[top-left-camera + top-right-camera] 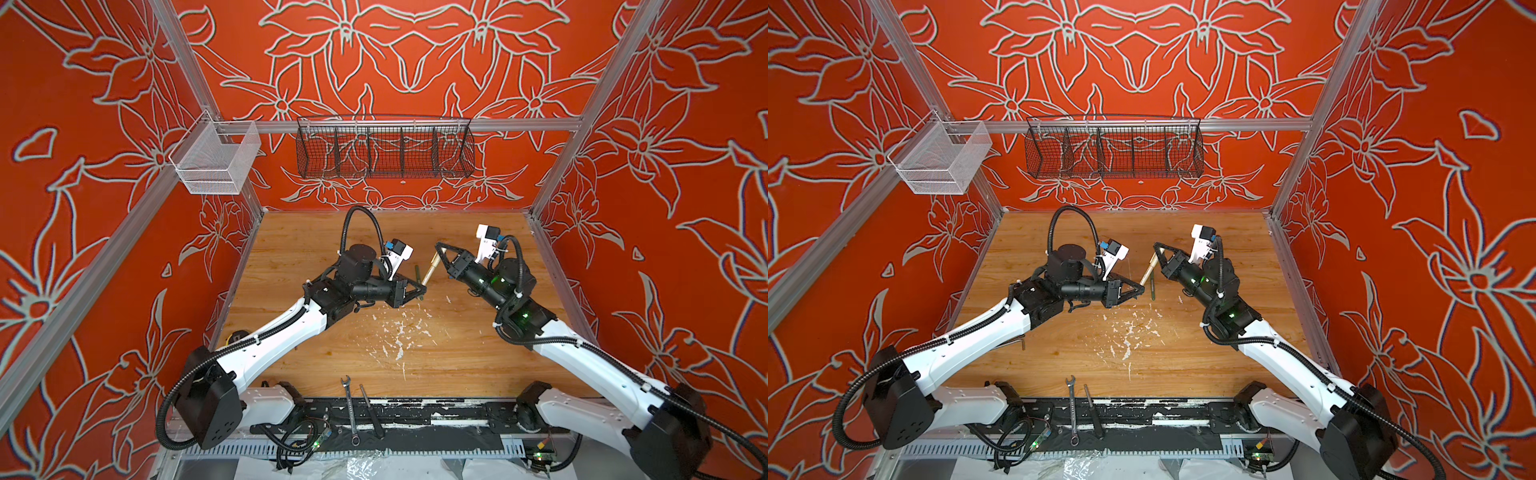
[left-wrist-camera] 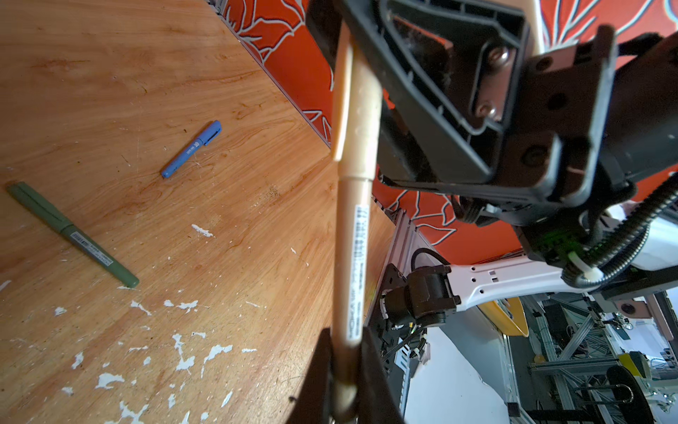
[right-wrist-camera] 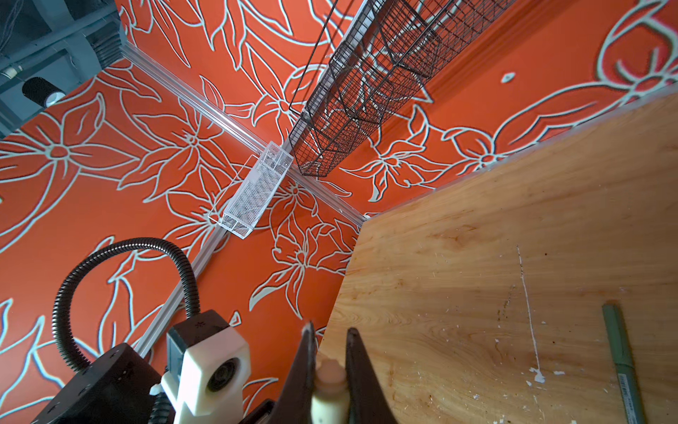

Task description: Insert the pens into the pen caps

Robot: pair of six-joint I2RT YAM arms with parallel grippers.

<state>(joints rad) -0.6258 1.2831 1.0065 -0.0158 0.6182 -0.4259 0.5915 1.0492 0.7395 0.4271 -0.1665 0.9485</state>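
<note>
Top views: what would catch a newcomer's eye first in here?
The tan pen held up over the middle of the wooden table, pinched at one end by the left claw and at the other by the right claw. Around it blaze red floral walls.

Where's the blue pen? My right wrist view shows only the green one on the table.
Observer: The blue pen lies capped on the table, apart from the green pen.
Operator: What holds the far end of the tan thing in my right pincer?
Observer: The left pincer is shut on the tan pen, at its barrel.
Operator: Is its cap on?
Observer: Yes, the tan cap sleeves the pen's end. Your pincer grips that cap.
</note>
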